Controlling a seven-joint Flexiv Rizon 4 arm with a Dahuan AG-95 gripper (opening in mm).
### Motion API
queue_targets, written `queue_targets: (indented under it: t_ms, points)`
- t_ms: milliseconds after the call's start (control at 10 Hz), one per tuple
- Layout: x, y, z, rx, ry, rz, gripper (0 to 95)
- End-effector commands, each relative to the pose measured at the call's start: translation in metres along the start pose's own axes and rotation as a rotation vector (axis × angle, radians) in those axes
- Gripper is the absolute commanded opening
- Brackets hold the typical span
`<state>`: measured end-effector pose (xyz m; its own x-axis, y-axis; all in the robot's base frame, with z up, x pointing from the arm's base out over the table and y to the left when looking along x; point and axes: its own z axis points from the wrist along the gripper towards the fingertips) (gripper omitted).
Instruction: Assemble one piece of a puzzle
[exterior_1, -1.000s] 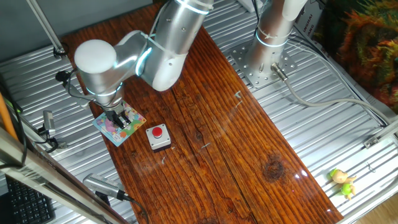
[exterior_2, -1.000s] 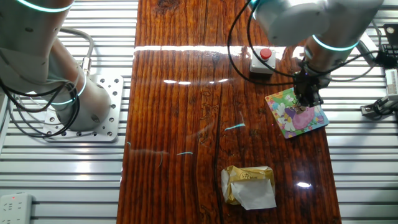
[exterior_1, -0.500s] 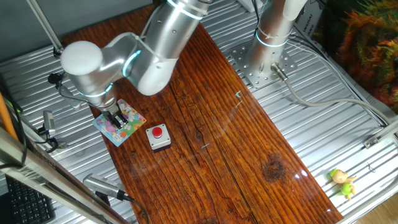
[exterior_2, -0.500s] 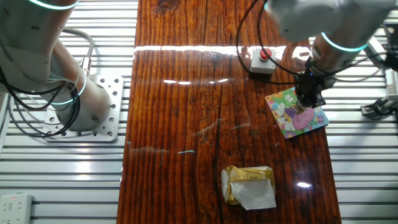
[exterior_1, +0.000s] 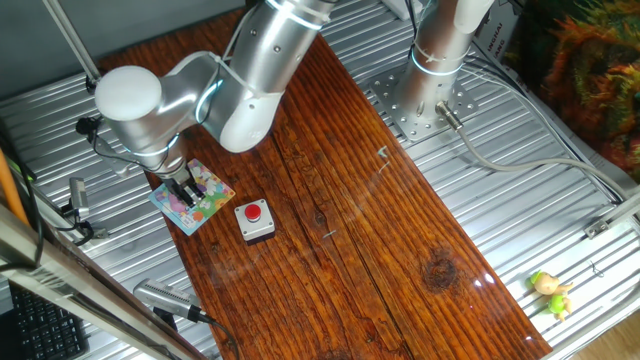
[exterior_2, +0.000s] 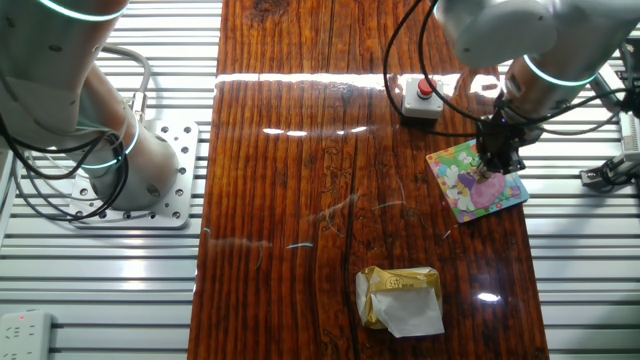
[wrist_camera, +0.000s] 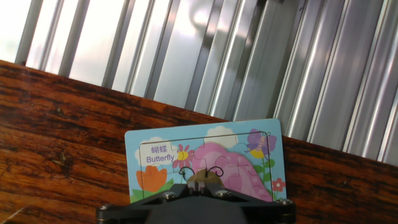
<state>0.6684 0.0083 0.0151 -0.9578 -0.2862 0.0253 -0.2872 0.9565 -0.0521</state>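
The puzzle (exterior_1: 207, 203) is a small pastel picture board with a light-blue edge, lying at the table's left edge. It also shows in the other fixed view (exterior_2: 455, 172) and the hand view (wrist_camera: 163, 155). My gripper (exterior_1: 184, 191) stands upright over it, fingertips down on the board's middle, as the other fixed view (exterior_2: 492, 172) also shows. In the hand view the gripper (wrist_camera: 199, 182) has its fingertips pinched together against the picture. The piece is hidden: nothing whitish shows between or beside the fingers.
A small grey box with a red button (exterior_1: 254, 218) sits just beside the board, also in the other fixed view (exterior_2: 421, 95). A crumpled gold and white wrapper (exterior_2: 400, 298) lies on the wood. The arm's base (exterior_1: 430, 85) stands on ribbed metal. A small toy (exterior_1: 550, 290) lies far right.
The arm's upper joints have swung a little to the left. The fingertips stay at the same spot on the board.
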Motion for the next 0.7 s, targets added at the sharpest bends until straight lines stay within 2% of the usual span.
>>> queue_targets:
  t_ms: [100,300,700]
  points:
    - [-0.001,0.0,0.002,-0.006,0.004,0.001,0.0]
    - [-0.003,-0.001,-0.002,-0.006,0.024,0.0,0.0]
    - [-0.007,-0.003,-0.01,-0.011,0.026,0.001,0.0]
